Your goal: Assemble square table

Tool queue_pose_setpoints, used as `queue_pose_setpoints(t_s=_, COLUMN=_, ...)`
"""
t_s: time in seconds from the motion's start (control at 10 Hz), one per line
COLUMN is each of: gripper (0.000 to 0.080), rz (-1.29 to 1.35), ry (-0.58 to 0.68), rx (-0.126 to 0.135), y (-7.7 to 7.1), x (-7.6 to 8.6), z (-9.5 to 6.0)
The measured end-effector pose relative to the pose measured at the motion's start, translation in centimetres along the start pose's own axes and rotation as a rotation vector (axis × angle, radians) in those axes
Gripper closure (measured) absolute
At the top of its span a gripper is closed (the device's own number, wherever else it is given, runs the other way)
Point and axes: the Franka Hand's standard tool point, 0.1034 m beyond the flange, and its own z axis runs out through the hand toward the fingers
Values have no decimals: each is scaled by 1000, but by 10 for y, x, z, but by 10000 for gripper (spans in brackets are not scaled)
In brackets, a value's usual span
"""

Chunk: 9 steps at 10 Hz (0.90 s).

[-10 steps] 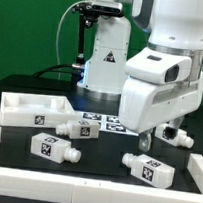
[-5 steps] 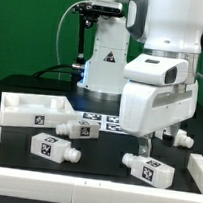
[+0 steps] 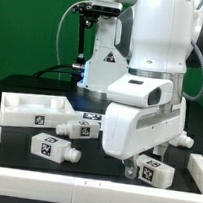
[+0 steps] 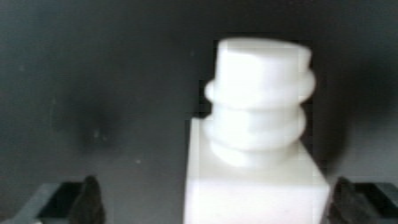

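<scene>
**Arm and gripper: low, pointing down, jaws apart**

In the exterior view your arm stood tall at the frame's right. Its white wrist housing was tipped downward and toward the camera. The gripper hung low beneath the housing, pointing down. In the wrist view your dark fingers showed at both edges, well apart, with the jaws standing wide and clamped on nothing.

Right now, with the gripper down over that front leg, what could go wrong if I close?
1. In the wrist view the leg sits off-centre in the gripper: one finger is almost at it, the other stands well clear. Closing may shove or twist it rather than clamp it squarely.
2. In the exterior view the leg lies close to the front border rail; a shove could wedge it there.
</scene>
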Motion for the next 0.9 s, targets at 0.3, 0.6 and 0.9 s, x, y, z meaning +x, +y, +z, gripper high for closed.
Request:
queue_pose_setpoints(t_s=0.3, gripper=517, rz=0, ry=0, rx=1, y=0, x=0, z=1)
queue_pose_setpoints(t_s=0.6, gripper=516, rz=153, ry=17, rx=-26, y=-14, x=-15, z=-21)
queue_pose_setpoints(t_s=0.9, gripper=516, rz=238, ry=15, rx=-33, y=-53, x=-37, z=-55)
